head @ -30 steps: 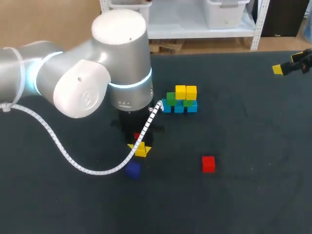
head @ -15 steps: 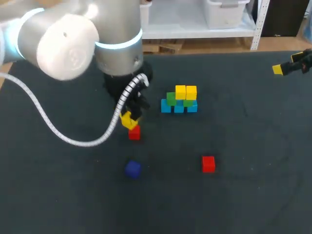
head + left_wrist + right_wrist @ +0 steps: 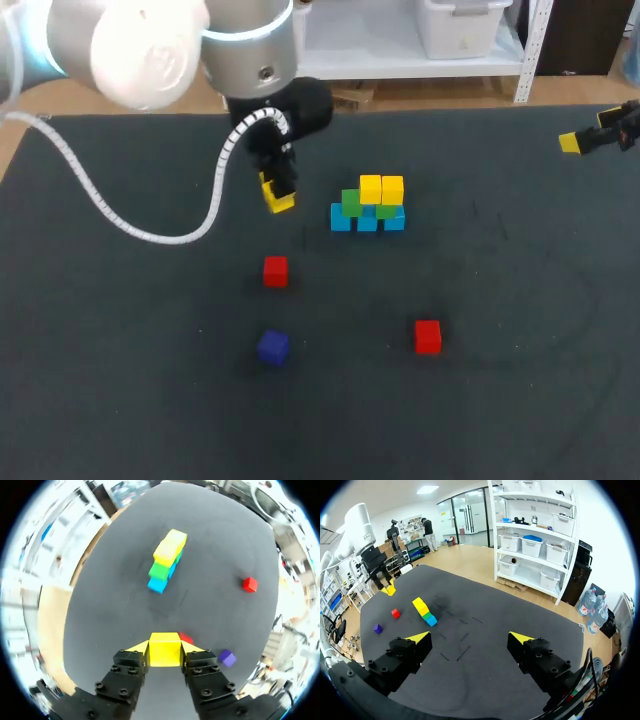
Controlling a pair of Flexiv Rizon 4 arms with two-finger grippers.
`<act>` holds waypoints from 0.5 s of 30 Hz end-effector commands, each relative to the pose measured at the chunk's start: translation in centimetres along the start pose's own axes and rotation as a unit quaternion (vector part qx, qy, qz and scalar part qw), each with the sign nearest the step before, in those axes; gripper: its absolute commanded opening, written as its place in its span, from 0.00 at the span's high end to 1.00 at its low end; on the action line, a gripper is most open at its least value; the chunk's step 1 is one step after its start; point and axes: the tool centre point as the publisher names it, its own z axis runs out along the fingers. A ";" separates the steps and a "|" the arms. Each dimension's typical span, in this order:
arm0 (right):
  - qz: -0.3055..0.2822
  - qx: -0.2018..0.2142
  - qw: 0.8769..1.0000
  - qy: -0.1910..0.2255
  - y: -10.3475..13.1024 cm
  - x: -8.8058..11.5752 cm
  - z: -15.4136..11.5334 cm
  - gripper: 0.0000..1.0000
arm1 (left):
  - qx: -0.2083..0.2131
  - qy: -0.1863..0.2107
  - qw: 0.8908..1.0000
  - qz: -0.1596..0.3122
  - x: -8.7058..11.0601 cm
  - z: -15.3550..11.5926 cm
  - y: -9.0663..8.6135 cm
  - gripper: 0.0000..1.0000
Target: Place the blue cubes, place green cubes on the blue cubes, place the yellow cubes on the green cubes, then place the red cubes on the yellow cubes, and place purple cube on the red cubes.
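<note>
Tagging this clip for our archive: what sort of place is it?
Probably a robotics lab bench: a dark table, a half-built stack of coloured cubes, and the left hand shut on a yellow cube.

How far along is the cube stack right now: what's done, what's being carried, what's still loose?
Done: the stack has blue cubes at the bottom, green cubes on them and two yellow cubes on top. In hand: the left gripper is shut on a third yellow cube, raised beside the stack. Left: one red cube, the other red cube and the purple cube lie loose on the table. The right gripper is open, empty.
</note>
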 end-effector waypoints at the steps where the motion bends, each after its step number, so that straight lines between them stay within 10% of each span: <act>1: 0.000 -0.002 1.000 -0.001 -0.1 0.0 0.1 0.00 | 0.035 0.004 0.988 0.149 -2.6 0.2 1.3 1.00; 15: 0.000 -0.002 1.000 -0.001 -0.1 0.0 0.1 0.00 | 0.063 0.034 0.983 0.172 -4.8 1.8 3.0 1.00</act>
